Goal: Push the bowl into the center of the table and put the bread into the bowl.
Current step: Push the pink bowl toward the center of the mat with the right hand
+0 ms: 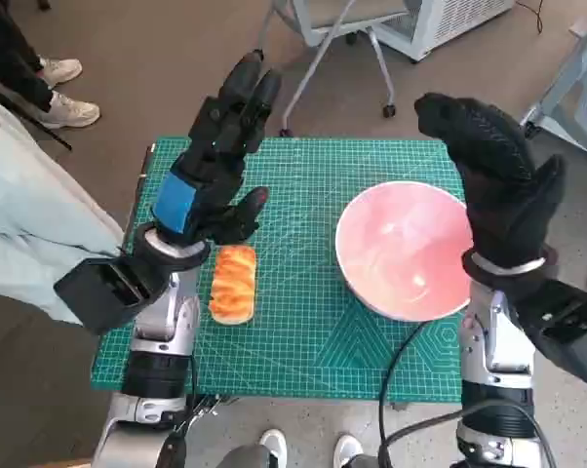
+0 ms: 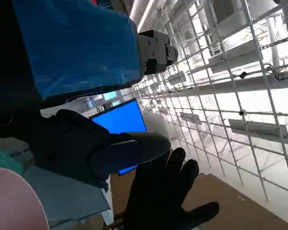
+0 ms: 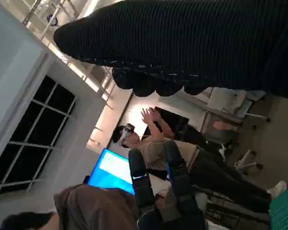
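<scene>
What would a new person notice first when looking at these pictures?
Probably the large pink bowl on the right part of the green mat, with the golden bread lying apart from it near the mat's left edge. Above them both hands are raised with nothing in them: the left hand and the right hand.

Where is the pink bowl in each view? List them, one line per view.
Head view: the pink bowl sits on the green mat's right side, beside the right hand.
Left wrist view: only a pink rim sliver at one corner.
Right wrist view: not in it.
Shared landmark: the green mat.
</scene>
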`<state>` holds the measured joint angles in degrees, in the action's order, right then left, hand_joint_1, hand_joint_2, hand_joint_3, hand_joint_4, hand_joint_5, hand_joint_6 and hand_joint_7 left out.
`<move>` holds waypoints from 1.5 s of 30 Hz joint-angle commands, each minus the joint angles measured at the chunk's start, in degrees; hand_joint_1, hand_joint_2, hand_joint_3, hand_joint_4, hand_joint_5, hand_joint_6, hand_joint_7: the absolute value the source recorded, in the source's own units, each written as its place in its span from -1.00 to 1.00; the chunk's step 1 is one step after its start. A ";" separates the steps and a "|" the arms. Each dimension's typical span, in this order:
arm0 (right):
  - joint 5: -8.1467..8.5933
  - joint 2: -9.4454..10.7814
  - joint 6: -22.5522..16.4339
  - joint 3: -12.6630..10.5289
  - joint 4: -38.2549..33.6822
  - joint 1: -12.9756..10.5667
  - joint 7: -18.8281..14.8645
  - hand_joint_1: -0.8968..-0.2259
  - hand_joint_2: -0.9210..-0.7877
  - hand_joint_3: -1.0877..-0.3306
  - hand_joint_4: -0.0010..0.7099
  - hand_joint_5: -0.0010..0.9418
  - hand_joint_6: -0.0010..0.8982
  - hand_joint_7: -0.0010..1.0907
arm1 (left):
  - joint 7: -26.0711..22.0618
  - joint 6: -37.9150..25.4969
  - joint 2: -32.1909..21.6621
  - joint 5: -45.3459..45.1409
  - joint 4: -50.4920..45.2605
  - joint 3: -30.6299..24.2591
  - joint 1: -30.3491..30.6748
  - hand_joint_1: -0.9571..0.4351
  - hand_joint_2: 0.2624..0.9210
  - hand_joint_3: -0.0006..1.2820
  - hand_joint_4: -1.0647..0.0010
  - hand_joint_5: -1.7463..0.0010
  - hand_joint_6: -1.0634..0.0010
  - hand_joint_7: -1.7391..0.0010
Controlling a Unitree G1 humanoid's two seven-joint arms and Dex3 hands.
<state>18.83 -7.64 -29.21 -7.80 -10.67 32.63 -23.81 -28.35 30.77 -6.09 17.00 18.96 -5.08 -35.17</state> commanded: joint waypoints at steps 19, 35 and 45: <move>0.32 0.23 1.66 0.04 0.62 -1.63 0.61 -0.24 -1.00 0.05 -0.48 -1.00 -0.77 -0.20 | -0.48 -2.62 0.26 2.45 -2.80 -0.38 1.44 -0.53 1.00 -0.04 0.93 0.99 1.00 0.80; 0.28 0.40 1.85 0.28 0.58 -1.28 0.54 -0.22 -1.00 0.04 -0.49 -1.00 -0.78 -0.20 | -0.41 -2.69 0.14 2.31 -2.72 -0.72 1.78 -0.53 1.00 -0.05 0.93 0.99 1.00 0.80; 0.46 0.19 1.64 0.18 0.18 -1.12 0.21 -0.20 -1.00 0.04 -0.48 -1.00 -0.78 -0.19 | -0.16 -2.78 0.11 2.09 -2.97 -0.76 2.07 -0.52 1.00 -0.05 0.93 0.99 1.00 0.79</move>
<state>19.02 -7.58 -28.21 -7.62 -9.89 32.44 -23.38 -28.74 28.18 -6.02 18.86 16.76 -5.59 -33.73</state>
